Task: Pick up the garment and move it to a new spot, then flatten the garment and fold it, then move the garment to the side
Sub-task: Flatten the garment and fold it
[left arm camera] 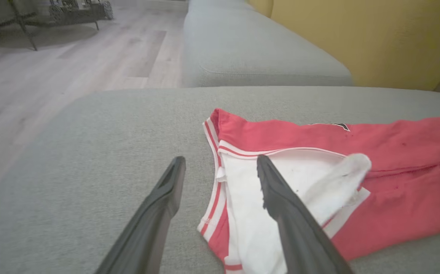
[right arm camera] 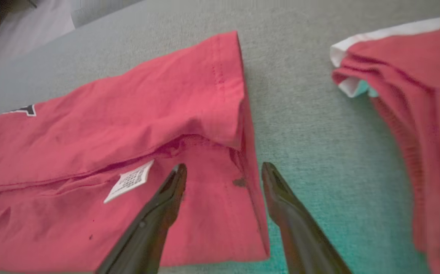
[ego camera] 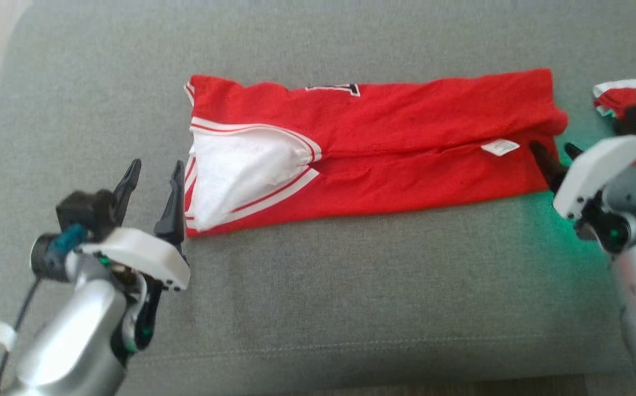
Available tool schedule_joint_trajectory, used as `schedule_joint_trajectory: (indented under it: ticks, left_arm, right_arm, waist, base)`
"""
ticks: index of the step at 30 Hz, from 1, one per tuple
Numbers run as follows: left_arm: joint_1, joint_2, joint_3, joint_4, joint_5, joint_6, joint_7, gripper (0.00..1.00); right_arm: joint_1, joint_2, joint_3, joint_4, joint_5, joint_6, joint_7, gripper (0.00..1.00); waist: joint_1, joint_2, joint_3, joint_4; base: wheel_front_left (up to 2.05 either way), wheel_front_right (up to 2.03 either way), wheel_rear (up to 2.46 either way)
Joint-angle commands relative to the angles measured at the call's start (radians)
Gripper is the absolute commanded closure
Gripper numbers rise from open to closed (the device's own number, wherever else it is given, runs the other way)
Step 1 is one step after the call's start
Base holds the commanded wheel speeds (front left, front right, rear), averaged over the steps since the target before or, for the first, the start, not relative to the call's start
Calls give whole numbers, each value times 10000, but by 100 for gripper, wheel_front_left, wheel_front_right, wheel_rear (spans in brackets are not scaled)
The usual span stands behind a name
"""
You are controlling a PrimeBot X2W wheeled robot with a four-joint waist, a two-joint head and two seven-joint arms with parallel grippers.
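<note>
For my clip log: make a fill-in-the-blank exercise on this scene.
The jersey lies on a ___ cushion.
The left gripper and right gripper are both ___.
The white label lies nearest the ___ gripper.
Missing: grey, open, right.

We are looking down on a red garment (ego camera: 406, 165) lying folded into a long band across the grey cushion (ego camera: 351, 286). Its white-trimmed opening (ego camera: 241, 170) is facing our left gripper (ego camera: 157, 165), which is standing just beside that end with its fingers spread apart. Our right gripper (ego camera: 553, 147) is reaching in at the other end, fingers parted, near the white label (ego camera: 499, 147). A red-and-white cloth (ego camera: 631, 96) is lying at the right edge.
</note>
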Motion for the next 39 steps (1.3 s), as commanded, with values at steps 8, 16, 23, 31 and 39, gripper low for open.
schedule_joint_trajectory:
  ticks: [8, 16, 23, 31, 39]
  left_arm:
    - [1446, -907, 1246, -1641, 2358, 1356, -123, 0]
    - [2604, -1884, 1115, -2336, 3912, 1472, -123, 0]
    - [2589, -2442, 961, -2205, 4450, 952, -123, 0]
    - [2551, -2836, 1310, -2045, 4713, 595, -124, 0]
    - [2636, -3156, 1676, -1959, 4962, 334, -124, 0]
  right_arm:
    - [1541, 518, -744, -1123, 115, -4, -1460, 0]
    - [1493, 1289, -2218, -1184, 146, -4, -2514, 0]
    - [134, 1228, -3143, 119, -895, -4, -2761, 0]
    - [-1044, 715, -4553, 2518, -3254, -4, -2680, 0]
    - [-1303, 1226, -5180, 3798, -4579, -4, -2031, 0]
  waist:
    - [0, -1, -745, -22]
    - [0, -1, -930, 328]
    - [0, -1, -754, 925]
    - [0, -1, -412, 1449]
    - [0, -1, -341, 1335]
  base:
    - [0, 0, 0]
    - [0, 0, 0]
    - [0, 0, 0]
    - [0, 0, 0]
    - [0, 0, 0]
